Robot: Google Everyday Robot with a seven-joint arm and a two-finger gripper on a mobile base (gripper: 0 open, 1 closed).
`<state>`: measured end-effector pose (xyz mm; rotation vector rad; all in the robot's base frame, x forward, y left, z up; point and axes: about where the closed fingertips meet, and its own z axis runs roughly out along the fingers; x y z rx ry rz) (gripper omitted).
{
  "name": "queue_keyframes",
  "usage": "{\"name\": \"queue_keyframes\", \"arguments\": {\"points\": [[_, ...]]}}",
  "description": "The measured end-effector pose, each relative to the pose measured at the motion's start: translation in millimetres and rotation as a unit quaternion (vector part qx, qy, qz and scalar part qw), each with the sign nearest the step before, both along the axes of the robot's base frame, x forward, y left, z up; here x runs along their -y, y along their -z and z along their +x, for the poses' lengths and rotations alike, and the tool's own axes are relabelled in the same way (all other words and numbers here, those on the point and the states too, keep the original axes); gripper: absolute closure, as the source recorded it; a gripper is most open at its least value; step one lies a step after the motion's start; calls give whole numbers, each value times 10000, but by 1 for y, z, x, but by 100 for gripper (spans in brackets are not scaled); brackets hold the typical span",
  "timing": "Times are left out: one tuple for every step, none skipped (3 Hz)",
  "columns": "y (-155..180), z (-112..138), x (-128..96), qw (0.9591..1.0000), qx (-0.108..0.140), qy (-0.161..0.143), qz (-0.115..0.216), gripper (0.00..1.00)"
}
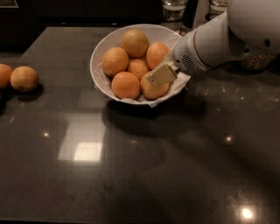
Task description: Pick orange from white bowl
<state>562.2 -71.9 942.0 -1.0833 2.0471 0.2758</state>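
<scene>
The white bowl (93, 65) with a crinkled paper liner sits at the back middle of the dark table and holds several oranges. The paler, yellowish orange (155, 91) lies at the bowl's front right. My gripper (158, 78) reaches in from the right on its white arm and rests down on top of this orange, covering its upper side. The deeper-coloured fruits (125, 85) lie beside and behind it. The orange still sits in the bowl.
Two more oranges (24, 78) lie on the table at the far left edge. Glass jars (174, 7) stand behind the bowl at the back. The dark glossy tabletop (144, 166) stretches toward the front.
</scene>
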Motion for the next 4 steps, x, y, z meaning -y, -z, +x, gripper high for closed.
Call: {"name": "queue_keyframes", "arguments": {"points": [[4, 5, -4, 10000, -29, -7, -56, 53], [12, 9, -5, 9998, -88, 53, -158, 39], [19, 10, -5, 9994, -149, 153, -281, 30], [28, 10, -7, 9988, -243, 235, -363, 37]]}}
